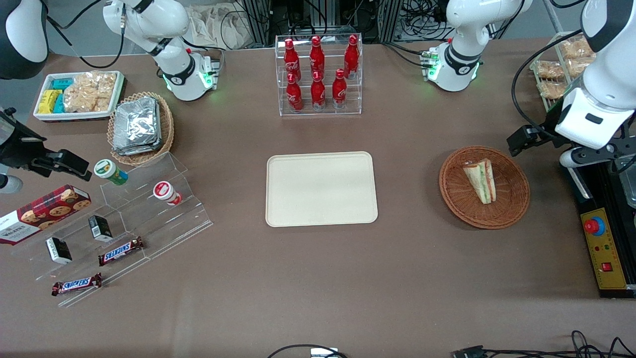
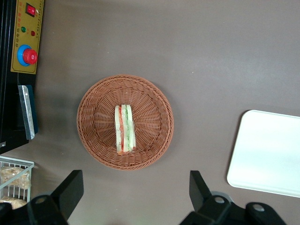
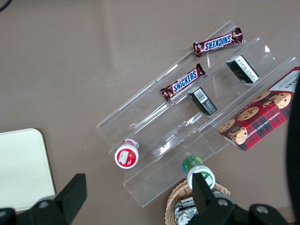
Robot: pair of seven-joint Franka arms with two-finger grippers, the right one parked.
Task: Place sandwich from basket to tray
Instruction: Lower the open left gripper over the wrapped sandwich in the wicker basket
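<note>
The sandwich lies on edge in the middle of the basket, near the working arm's end of the table. The gripper hangs released well above, the sandwich's long axis crossing its finger line, so it looks ready to descend; the tray sits mid-table.

tray cut off by frame edge; gripper fingertips only partly in frame (wrist cam).

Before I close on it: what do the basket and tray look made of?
Basket: woven wicker, reddish-brown, strands visible, matte. Tray: looks like smooth cream plastic, rounded corners, low rim. Sandwich lies in the basket; the gripper hovers open above, holding nothing.
</note>
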